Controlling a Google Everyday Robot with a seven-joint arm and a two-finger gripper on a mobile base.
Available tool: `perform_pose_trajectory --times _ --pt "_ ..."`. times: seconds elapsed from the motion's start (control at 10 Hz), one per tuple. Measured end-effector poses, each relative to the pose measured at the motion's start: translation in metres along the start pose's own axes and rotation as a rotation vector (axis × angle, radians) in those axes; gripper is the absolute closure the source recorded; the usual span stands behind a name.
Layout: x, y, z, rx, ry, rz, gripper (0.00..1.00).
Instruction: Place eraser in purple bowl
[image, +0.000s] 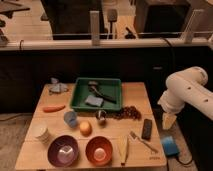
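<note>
Jaws hang just off the counter's (137, 96) right edge; how open, I cannot tell. Eraser (146, 129) just left of them, purple bowl (50, 150) far left.

Wooden table (141, 96) with non-task objects. Green tray (75, 95) at rear centre, holding a grey-blue pad (94, 101) and a dark tool (101, 91). Grey crumpled item (58, 88) at the rear left corner; orange carrot (53, 108) just in front of it. Pale blue cup (70, 118), orange fruit (85, 128) and small dark round object (101, 116) in the middle. Dark beaded cluster (128, 113) right of the tray. Pale cylinder (42, 134) at the left edge. Orange-brown bowl (89, 149) at front; beside it a yellow wedge (124, 149) and a metal utensil (141, 141). Bright blue block (169, 146) just beyond the table's right edge.
</note>
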Motion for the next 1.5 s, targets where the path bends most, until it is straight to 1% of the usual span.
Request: perform_pose_trajectory --times 1.3,1.4,1.5 --pt "0.0000 0.0000 0.0000 0.000 0.000 0.000 0.20" --pt "-0.0009 0.0022 0.0021 -0.004 0.003 -0.010 0.20" --pt "-0.0066 0.0055 0.0085 -0.010 0.008 -0.040 0.20"
